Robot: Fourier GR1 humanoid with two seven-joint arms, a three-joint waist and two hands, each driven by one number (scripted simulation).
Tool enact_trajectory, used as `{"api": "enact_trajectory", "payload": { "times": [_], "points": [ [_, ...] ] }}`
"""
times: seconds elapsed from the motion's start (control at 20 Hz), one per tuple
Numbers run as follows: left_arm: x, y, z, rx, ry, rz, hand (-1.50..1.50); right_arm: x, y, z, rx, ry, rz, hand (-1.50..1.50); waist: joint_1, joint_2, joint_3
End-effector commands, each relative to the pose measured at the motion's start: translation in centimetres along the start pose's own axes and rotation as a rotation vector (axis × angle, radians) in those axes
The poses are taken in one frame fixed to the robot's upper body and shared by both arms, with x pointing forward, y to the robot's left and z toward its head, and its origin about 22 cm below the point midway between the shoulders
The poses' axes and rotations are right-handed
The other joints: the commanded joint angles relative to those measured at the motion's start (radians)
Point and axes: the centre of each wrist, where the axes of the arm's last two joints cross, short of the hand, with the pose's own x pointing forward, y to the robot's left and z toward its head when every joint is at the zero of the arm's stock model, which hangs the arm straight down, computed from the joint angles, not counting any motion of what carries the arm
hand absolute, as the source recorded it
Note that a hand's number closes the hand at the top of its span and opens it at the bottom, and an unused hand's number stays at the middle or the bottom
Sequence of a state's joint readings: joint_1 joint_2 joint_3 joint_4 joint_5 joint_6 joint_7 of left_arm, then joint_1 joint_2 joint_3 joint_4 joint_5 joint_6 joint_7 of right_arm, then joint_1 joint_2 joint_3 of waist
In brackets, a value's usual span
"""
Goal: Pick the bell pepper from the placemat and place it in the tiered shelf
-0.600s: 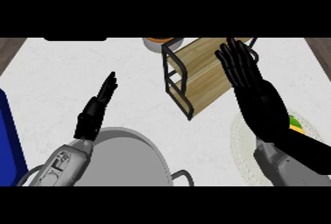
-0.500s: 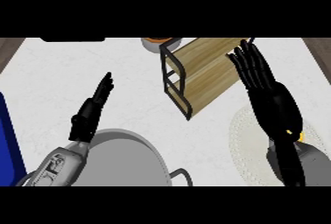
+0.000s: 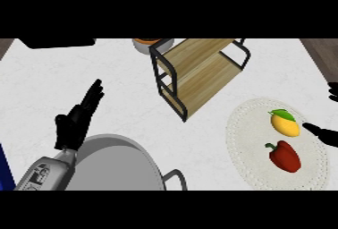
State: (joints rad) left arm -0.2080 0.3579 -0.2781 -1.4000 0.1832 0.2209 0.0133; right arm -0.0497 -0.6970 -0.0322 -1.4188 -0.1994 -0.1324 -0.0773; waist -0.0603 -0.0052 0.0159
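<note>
Two pieces of produce lie on the round white placemat (image 3: 246, 147) at the right side of the pale surface (image 3: 125, 58): a red bell pepper (image 3: 285, 156) toward the near part of the mat, and a yellow lemon (image 3: 285, 125) with a green leaf just beyond it, the two close together but apart. Nothing holds the pepper; it rests on the mat. Beyond the mat, toward the far edge of the surface, stands the tiered shelf (image 3: 198, 71), a black wire frame with wooden boards, set at a slant, with both boards bare. Behind the shelf, at the far edge, sits a small pot (image 3: 153, 44) with an orange top, only partly seen. At the near left, a large grey round pan (image 3: 116, 163) with a wire handle (image 3: 175, 178) at its right side sits by the near edge. The left hand (image 3: 74, 123) shows over the left part of the surface, just above the pan's rim, fingers straight and spread, holding nothing. The right hand (image 3: 323, 133) shows only as dark tips at the right edge, one of them just beside the lemon over the mat's right rim; so little of it is in view that I cannot tell whether it is open or closed. A blue strip (image 3: 4, 172) runs along the near left edge.
</note>
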Motion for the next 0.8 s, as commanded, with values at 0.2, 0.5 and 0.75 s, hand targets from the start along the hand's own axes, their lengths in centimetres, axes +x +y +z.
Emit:
{"api": "enact_trajectory", "payload": {
  "times": [0.2,0.5,0.75],
  "points": [
    [-4.7,1.0,3.6,-0.043,0.206,-0.012,0.00,-2.9,-4.9,4.0,0.194,-0.051,-0.072,-1.50,0.036,0.000,-0.016],
    [-4.2,1.5,3.4,-0.049,0.208,-0.007,0.00,1.0,-6.1,3.6,0.411,0.005,0.067,-1.50,0.045,-0.001,-0.020],
    [-3.5,1.2,3.1,-0.052,0.201,-0.036,0.00,5.6,-6.5,3.1,0.467,0.066,0.517,-1.50,0.055,-0.005,-0.023]
  ]
}}
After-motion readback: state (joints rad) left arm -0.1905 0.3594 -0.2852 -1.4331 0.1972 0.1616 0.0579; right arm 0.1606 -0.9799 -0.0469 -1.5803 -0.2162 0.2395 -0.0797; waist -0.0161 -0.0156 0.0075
